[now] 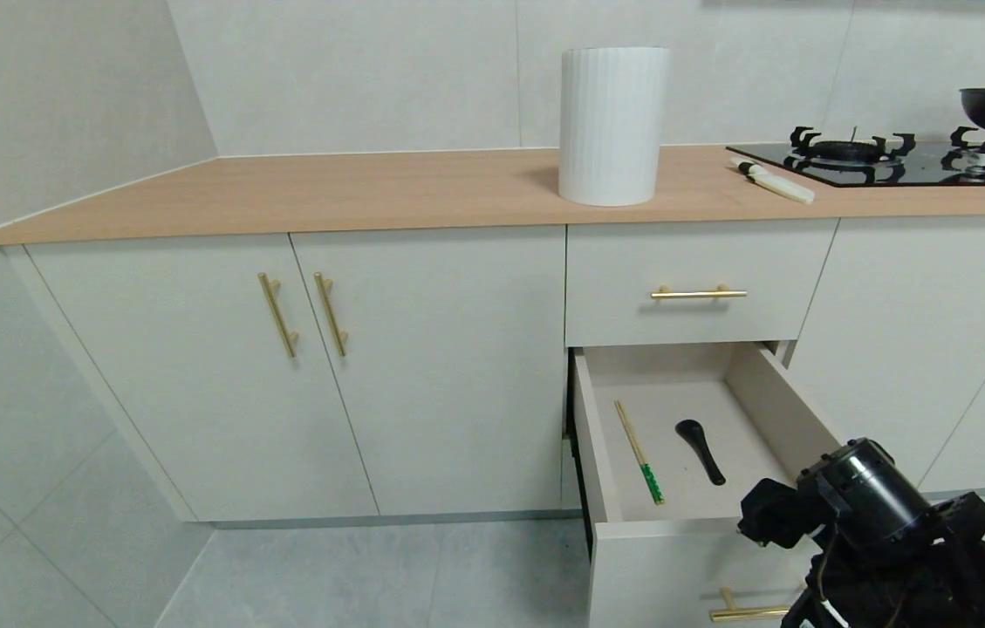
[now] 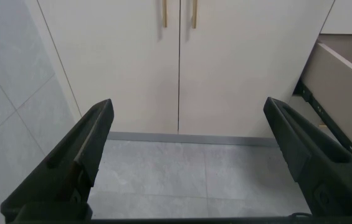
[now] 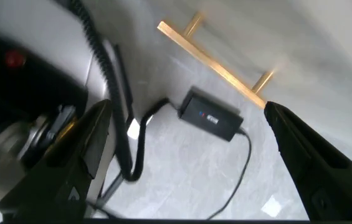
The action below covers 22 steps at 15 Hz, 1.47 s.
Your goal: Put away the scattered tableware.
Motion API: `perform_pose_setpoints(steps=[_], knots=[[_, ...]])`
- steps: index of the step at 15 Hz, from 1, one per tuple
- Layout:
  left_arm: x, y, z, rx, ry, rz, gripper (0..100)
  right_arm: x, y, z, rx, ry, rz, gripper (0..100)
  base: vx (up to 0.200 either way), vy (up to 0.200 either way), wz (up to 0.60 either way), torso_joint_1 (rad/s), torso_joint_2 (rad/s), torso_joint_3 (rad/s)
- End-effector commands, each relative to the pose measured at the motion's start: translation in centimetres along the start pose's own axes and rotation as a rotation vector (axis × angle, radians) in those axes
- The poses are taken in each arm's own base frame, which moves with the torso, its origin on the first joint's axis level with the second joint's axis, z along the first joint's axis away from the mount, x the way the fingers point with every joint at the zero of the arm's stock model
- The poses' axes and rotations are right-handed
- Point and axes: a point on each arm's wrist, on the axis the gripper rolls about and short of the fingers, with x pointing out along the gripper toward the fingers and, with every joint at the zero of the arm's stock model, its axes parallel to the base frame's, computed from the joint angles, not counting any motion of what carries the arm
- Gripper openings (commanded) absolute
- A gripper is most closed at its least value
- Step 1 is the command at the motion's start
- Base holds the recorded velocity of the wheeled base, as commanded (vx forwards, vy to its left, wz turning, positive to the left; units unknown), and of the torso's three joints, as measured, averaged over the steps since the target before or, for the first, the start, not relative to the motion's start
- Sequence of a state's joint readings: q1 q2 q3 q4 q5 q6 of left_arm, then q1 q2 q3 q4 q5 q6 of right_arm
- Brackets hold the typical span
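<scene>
Currently, on print: the marking on the green-ended chopsticks [image 1: 640, 455] and the coloured mark on the black adapter [image 3: 212, 116] lying on the floor are too small for us to read. The chopsticks and a black spoon [image 1: 701, 451] lie side by side, not touching, on the bottom of the open drawer [image 1: 771, 401]. A pale utensil [image 1: 774, 181] lies on the desk [image 1: 326, 187] between the white ribbed canister [image 1: 612, 126] and the gas hob [image 1: 893, 164].

Right pincer [image 3: 185, 155]: fingers spread, empty. It faces the floor near the drawer's brass handle [image 3: 216, 59], outside the drawer and apart from the tableware.

Left pincer [image 2: 185, 155]: spread, empty. We see it facing the cupboard doors [image 2: 119, 62], with the drawer off to one side.
</scene>
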State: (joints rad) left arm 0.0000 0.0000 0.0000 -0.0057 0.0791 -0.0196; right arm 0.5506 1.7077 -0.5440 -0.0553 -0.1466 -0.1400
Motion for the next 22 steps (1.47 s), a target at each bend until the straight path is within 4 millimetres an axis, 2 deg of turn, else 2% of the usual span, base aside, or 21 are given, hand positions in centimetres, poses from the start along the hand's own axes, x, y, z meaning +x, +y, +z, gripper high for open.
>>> perform_pose_setpoints(steps=[1, 7, 11, 16, 22], knots=[[0.0, 0.0, 0.0, 0.000, 0.001, 0.001, 100, 0.9, -0.1, 0.2, 0.027, 0.007, -0.004, 100, 0.000, 0.000, 0.00, 0.000, 0.00, 0.000], [0.0, 0.0, 0.0, 0.000, 0.001, 0.001, 100, 3.7, -1.2, 2.1, 0.191, -0.049, -0.067, 100, 0.000, 0.000, 0.00, 0.000, 0.00, 0.000], [0.0, 0.0, 0.0, 0.000, 0.001, 0.001, 100, 4.8, -1.3, 2.9, 0.250, -0.115, -0.079, 100, 0.000, 0.000, 0.00, 0.000, 0.00, 0.000], [0.0, 0.0, 0.0, 0.000, 0.001, 0.001, 100, 6.3, -2.5, 4.0, 0.335, -0.229, -0.116, 100, 0.000, 0.000, 0.00, 0.000, 0.00, 0.000], [0.0, 0.0, 0.0, 0.000, 0.001, 0.001, 100, 9.8, -4.2, 4.8, 0.442, -0.366, -0.180, 100, 0.000, 0.000, 0.00, 0.000, 0.00, 0.000]])
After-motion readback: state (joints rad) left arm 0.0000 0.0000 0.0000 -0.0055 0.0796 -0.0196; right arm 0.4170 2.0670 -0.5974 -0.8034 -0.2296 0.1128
